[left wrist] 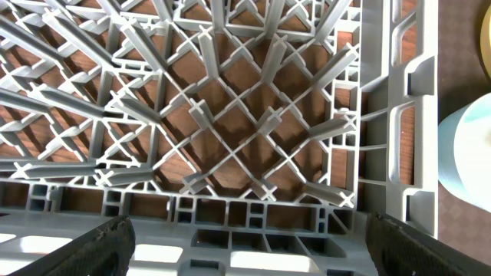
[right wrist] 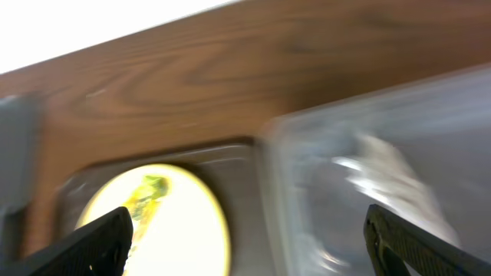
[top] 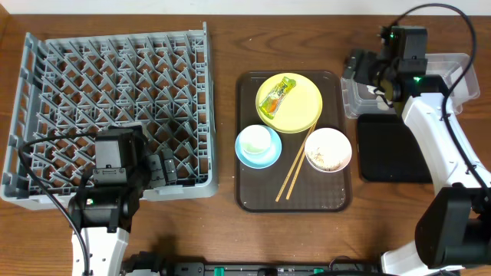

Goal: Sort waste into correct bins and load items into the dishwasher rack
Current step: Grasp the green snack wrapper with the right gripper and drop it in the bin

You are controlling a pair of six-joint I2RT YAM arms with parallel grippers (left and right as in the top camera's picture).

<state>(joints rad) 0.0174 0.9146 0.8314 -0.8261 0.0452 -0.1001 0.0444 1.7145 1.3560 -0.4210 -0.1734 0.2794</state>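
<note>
Nearest, the left gripper (top: pixel 159 170) hangs wide open and empty over the near right corner of the bare grey rack (top: pixel 107 84), so loading hasn't begun. The brown tray (top: pixel 253 195) to its right holds chopsticks (top: pixel 293 172), a scrap-flecked pink bowl (top: pixel 345 142), a cup (top: pixel 257 140) in a blue bowl (top: pixel 244 156) and a shiny wrapper (top: pixel 277 97) on the plate (top: pixel 307 103). Farthest, the right gripper (top: pixel 359 70), spread and empty, hovers at the clear tub (top: pixel 460 65), where a white tissue (right wrist: pixel 391 172) already seems to lie.

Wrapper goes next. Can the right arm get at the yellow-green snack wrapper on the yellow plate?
Probably yes. The yellow-green plastic snack wrapper lies uncovered on the round yellow plate, and the open right gripper hovers nearby, by the clear plastic tub.
</note>
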